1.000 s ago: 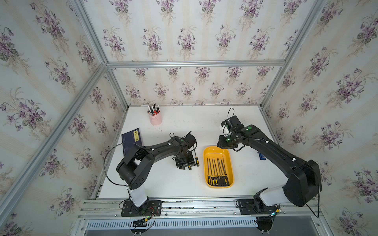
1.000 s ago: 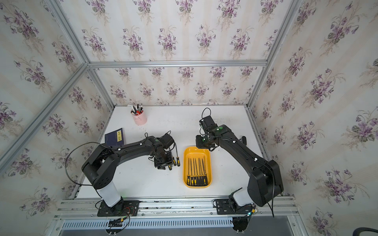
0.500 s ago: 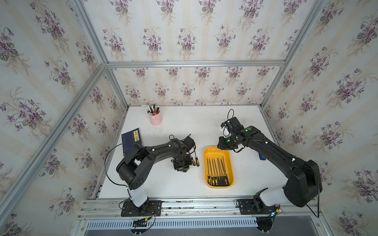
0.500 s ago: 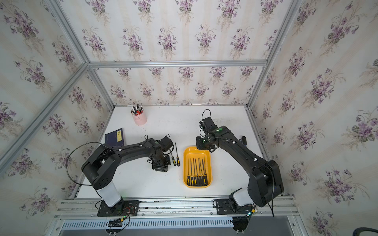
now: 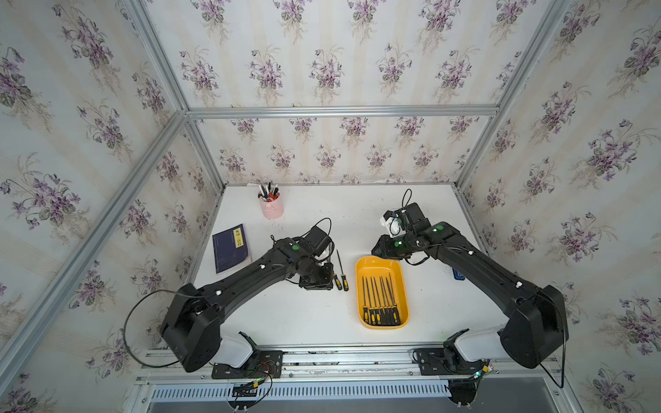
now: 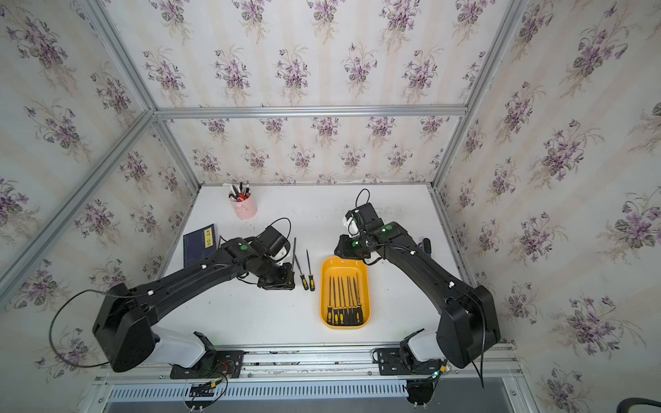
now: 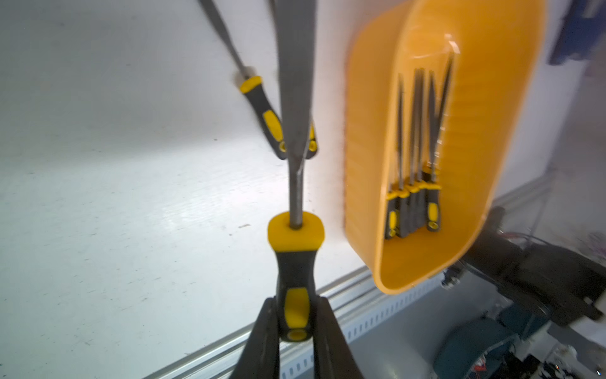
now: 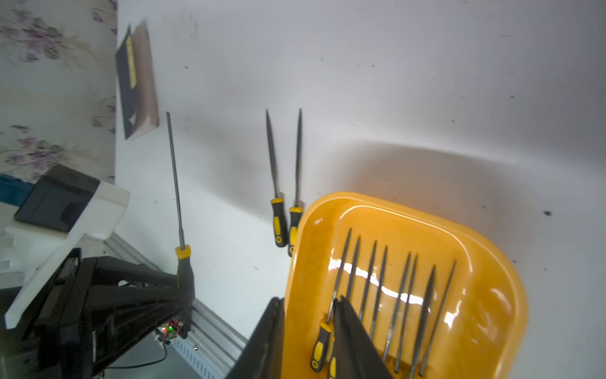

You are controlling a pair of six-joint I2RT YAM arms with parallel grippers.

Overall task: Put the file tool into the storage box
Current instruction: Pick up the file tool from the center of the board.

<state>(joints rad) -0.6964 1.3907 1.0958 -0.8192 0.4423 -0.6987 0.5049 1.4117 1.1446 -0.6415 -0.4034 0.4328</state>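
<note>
The left gripper (image 7: 296, 306) is closed on the butt end of a file (image 7: 296, 259). The black-and-yellow handle is pinched between both jaws. The file is held off the table (image 5: 286, 321), with its blade pointing to the far side.

Two loose files (image 8: 277, 197) lie side by side just right of it, between the left gripper and the tray (image 5: 380, 265). The tray rests right of centre, towards the near edge. A row of stored files (image 5: 381, 304) is laid in it lengthwise, handles to the near end.

The right gripper (image 8: 308, 300) hangs part open above the tray's far end, clear of the rim.

The file is judged to be light, stiff and slim. The rubber-clad handle is the part to be gripped, since the bare steel blade is narrow and hard and would probably twist between the jaws. With the hold so far back, some swing of the long blade is to be expected.
</note>
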